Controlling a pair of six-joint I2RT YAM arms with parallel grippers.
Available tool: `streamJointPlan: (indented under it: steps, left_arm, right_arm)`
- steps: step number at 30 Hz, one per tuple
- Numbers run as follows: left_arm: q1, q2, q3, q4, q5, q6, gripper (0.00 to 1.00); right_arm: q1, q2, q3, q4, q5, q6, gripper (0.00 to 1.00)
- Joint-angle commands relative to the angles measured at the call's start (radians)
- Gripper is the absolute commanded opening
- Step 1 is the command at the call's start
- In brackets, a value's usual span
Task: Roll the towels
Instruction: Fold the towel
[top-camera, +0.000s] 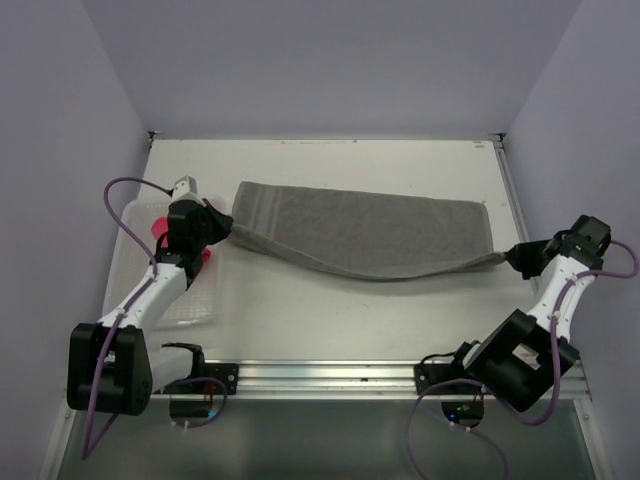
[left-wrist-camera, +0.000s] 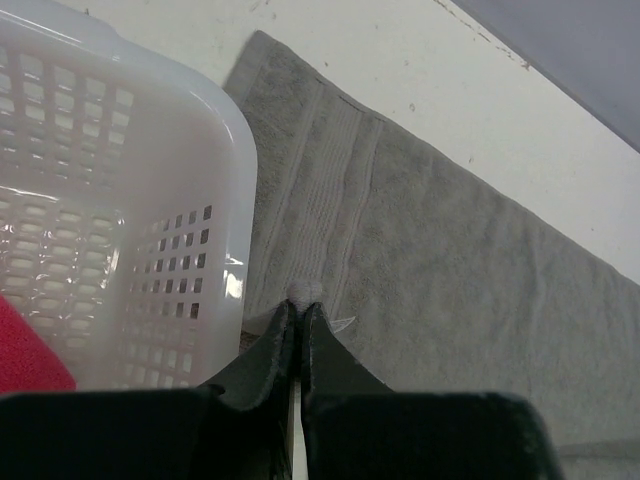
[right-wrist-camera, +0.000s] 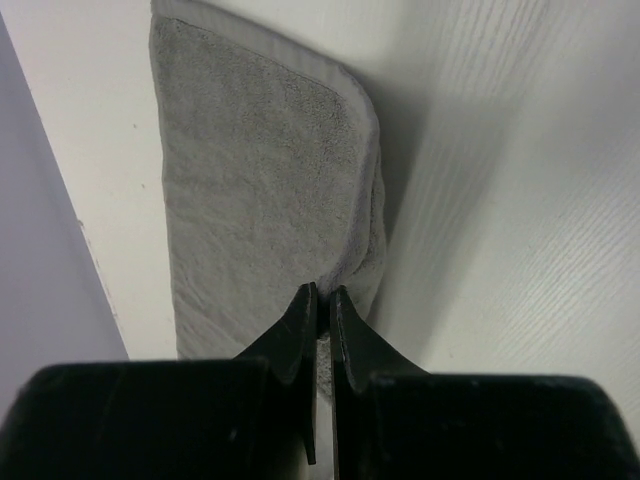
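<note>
In the overhead view the left arm rises from its base at 7 o'clock and leans toward 1 o'clock across the white basket (top-camera: 196, 300). Its wrist is over the basket's far right corner. The right arm, based at 5 o'clock, is folded tightly: its forearm climbs toward 1 o'clock, then the wrist bends back so the fingers point toward 9 o'clock.

The left gripper (top-camera: 223, 227) is pinched on the near left corner of the grey towel (top-camera: 365, 232). The right gripper (top-camera: 510, 258) is pinched on the towel's near right corner. On each, the fingers are drawn in to a thin slit with cloth between the tips.

The grey towel lies spread on the table (top-camera: 330, 310) past mid-depth, its long axis running 9 to 3 o'clock with the right end dipping slightly toward 4. Between the two grips, its near long edge bows toward 6 o'clock. The far edge lies flat and nearly straight.

The left wrist camera shows a woven band of stripes running across the towel's short end, and a tuft of cloth poking above the fingertips, just beside the basket wall. The pink towel (left-wrist-camera: 25, 352) fills the basket's low left corner there, while overhead only slivers of it show around the arm. The right wrist camera shows the held corner raised off the table with shadow beneath it, and the towel's hemmed, rounded far corner toward 12 o'clock.
</note>
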Motion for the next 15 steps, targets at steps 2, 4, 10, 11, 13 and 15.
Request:
streamJointPlan:
  steps: [2,4,10,11,13,15]
  left_arm:
    - [-0.014,0.052,0.042,0.062,-0.067,-0.025,0.00]
    - [-0.017,0.075,0.064,0.048,-0.093,-0.031,0.00]
    - [-0.019,0.161,0.139,0.047,-0.145,-0.054,0.00]
    - [-0.019,0.184,0.159,0.048,-0.148,-0.060,0.00]
    - [-0.019,0.210,0.182,0.048,-0.161,-0.067,0.00]
    - [-0.019,0.247,0.220,0.041,-0.170,-0.073,0.00]
  right_arm:
    - [-0.008,0.025,0.058,0.043,0.044,0.016,0.00]
    - [-0.008,0.037,0.052,0.103,0.001,0.050,0.00]
    - [0.012,0.154,0.087,0.164,-0.045,0.065,0.00]
    - [0.017,0.168,0.101,0.163,-0.033,0.062,0.00]
    - [0.035,0.208,0.106,0.189,-0.033,0.068,0.00]
    - [0.056,0.244,0.118,0.204,-0.032,0.076,0.00]
